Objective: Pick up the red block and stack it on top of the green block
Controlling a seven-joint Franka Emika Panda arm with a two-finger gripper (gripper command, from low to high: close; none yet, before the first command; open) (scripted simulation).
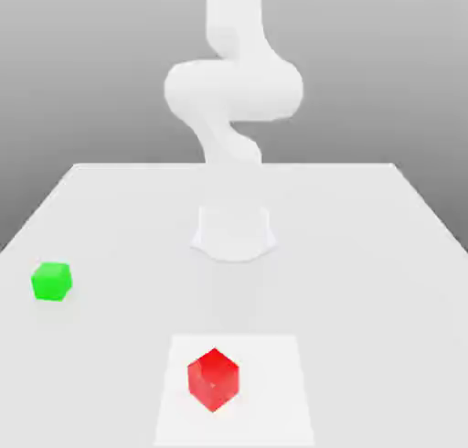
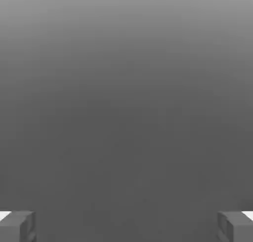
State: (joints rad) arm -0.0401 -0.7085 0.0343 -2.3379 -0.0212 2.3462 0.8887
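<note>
The red block (image 1: 213,379) sits on the white table (image 1: 366,254) near its front edge, at the middle of the exterior view, one corner turned toward the camera. The green block (image 1: 51,282) rests on the table at the exterior view's left, farther back and well apart from the red one. In the hand view my gripper (image 2: 126,227) is open, its two grey fingertips (image 2: 17,227) spread wide with nothing between them, against a plain grey background. Neither block appears between the fingers.
The pale arm (image 1: 233,90) rises from its round base (image 1: 234,232) at the middle of the table. A lighter square patch (image 1: 274,410) lies under and around the red block. The table's back edge (image 1: 234,165) runs across behind the base.
</note>
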